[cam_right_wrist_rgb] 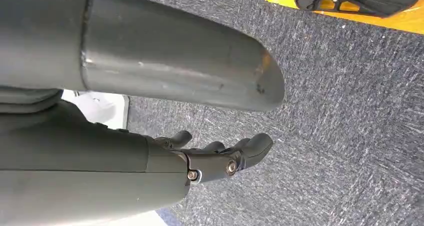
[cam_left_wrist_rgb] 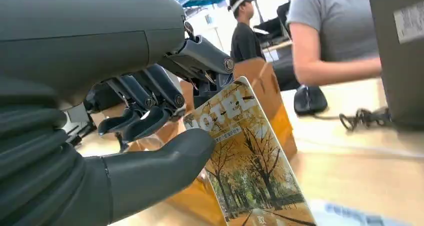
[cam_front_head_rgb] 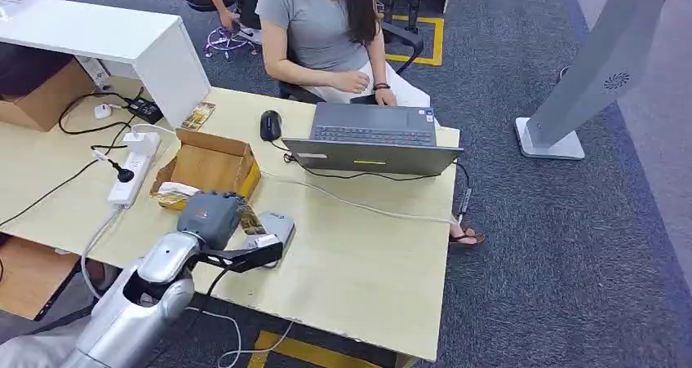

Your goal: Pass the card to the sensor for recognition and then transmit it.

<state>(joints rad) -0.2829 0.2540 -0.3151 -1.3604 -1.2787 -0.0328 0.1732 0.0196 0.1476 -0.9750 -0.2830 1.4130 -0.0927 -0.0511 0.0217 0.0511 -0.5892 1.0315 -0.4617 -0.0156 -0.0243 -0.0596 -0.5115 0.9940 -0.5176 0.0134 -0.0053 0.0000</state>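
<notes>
Left hand (cam_left_wrist_rgb: pixel 150 110): thumb (cam_left_wrist_rgb: pixel 165 158) presses the card (cam_left_wrist_rgb: pixel 245 156) from one side, dark fingers (cam_left_wrist_rgb: pixel 145 121) curl in on the other, so you've got a pinch near the card's top edge. Card shows an autumn tree avenue w/ big letters reading roughly "MOTEL"; the small print under that is too fine to read.

From the head view, that left hand (cam_front_head_rgb: pixel 214 217) sits just left of the grey sensor (cam_front_head_rgb: pixel 273 225), w/ the card held just above it, slanted. Whether card and sensor touch I can't tell. Sensor has a small logo, unreadable. Cardboard box (cam_front_head_rgb: pixel 208 166) is just behind the sensor, power strip (cam_front_head_rgb: pixel 135 168) left of that, laptop (cam_front_head_rgb: pixel 371 139) farther back w/ a seated person (cam_front_head_rgb: pixel 326 25) facing it.

Step looks like presenting for recognition. Next, you'd prob. need the card face flat and close over the sensor, hold, then hand it across toward the person.

Right hand (cam_right_wrist_rgb: pixel 215 161) hangs over carpet, fingers loosely curled, holding nothing.
</notes>
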